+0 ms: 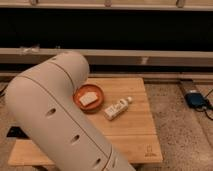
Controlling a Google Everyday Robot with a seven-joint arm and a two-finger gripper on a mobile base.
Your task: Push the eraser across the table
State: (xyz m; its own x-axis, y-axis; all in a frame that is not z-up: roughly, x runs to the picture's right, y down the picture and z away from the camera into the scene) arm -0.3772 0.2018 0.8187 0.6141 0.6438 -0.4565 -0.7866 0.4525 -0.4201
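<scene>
We could not find the eraser in the camera view; the arm point(55, 120) hid the tabletop's point(135, 125) left half. Risk, in our judgement: a blind push could strike the orange bowl point(88, 97) or white tube point(117, 108) instead.

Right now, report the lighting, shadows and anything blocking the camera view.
Camera view: warm, even light on the table; the white labelled tube casts only a soft, short shadow; no harsh glare on the planks. The dark band behind the table is underlit. The robot arm fills the lower left, close and slightly soft, hiding that part of the table; part of the gripper shows, but the eraser can't be clearly seen.
</scene>
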